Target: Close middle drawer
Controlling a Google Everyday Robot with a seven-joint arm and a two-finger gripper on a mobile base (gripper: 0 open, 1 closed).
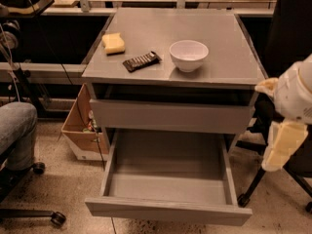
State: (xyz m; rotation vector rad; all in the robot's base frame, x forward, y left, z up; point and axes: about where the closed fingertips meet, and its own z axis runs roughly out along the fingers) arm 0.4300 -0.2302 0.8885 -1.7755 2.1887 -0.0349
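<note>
Sponge, snack bar — white bowl

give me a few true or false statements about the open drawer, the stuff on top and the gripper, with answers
1. The middle drawer is pulled far out and holds nothing. True.
2. The white bowl sits inside that drawer. False: it stands on the cabinet top.
3. The gripper presses on the drawer front. False: it hangs to the right of the cabinet, apart from the drawer.
4. The yellow sponge lies left of the dark snack bar. True.
</note>
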